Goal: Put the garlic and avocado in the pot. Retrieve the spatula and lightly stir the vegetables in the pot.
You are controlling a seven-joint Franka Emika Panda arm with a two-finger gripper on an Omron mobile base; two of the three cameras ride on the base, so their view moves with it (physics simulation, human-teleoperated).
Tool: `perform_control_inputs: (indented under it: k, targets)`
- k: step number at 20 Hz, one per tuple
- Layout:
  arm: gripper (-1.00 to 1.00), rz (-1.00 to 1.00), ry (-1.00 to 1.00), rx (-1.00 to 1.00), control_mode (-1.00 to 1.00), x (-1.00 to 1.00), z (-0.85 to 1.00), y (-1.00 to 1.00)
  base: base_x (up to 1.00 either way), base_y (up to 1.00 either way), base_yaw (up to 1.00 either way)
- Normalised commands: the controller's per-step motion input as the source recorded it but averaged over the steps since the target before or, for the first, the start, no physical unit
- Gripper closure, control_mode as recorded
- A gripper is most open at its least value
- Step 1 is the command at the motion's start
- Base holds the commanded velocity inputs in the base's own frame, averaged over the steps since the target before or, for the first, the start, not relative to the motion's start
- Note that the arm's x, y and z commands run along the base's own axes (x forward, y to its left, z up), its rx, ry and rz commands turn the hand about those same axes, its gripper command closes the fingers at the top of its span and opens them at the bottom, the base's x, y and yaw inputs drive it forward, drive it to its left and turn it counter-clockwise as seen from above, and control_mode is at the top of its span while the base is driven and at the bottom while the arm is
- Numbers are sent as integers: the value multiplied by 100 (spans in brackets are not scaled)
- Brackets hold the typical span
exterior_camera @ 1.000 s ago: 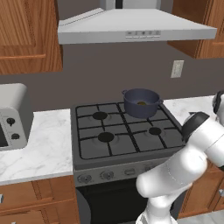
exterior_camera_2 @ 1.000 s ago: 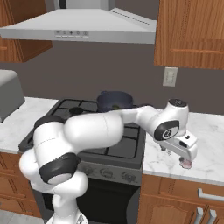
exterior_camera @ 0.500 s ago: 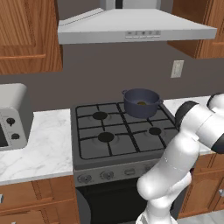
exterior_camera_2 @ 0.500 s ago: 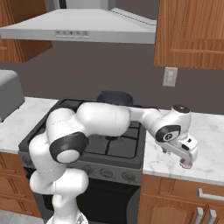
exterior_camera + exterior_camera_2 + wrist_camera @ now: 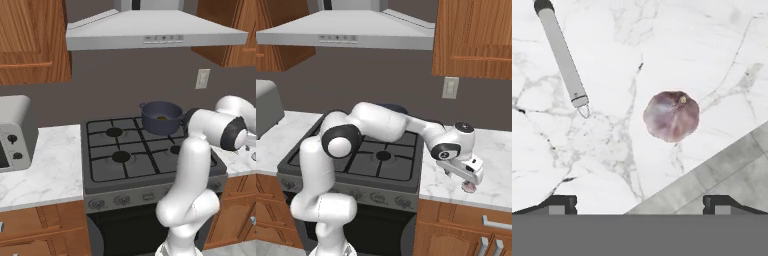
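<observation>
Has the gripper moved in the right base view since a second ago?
Barely. The gripper stays over the garlic on the marble counter, right of the stove; mainly the arm's elbow swung.

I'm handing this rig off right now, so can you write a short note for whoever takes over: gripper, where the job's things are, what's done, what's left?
Gripper: open, empty, hovering over the marble counter right of the stove, above the garlic.
Garlic: lying on the counter, untouched, between the fingertips' line of approach.
Spatula: lying on the same counter beside the garlic, apart from it.
Pot: on the stove's rear right burner, with an olive-brown piece inside, apparently the avocado.
Done: avocado seems to be in the pot.
Left: grasp the garlic, drop it in the pot, then fetch the spatula and stir lightly.
</observation>
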Motion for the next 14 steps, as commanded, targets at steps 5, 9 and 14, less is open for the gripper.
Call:
perform_control_inputs:
  k: [5, 9, 14]
  targets:
    - [-100, 2, 0, 4, -100, 1, -1, -29, 0, 0, 0]
    - [-100, 2, 0, 1, -100, 0, 0, -19, 0, 0, 0]
    - [-100, 0, 0, 0, -100, 0, 0, -2, 0, 0, 0]
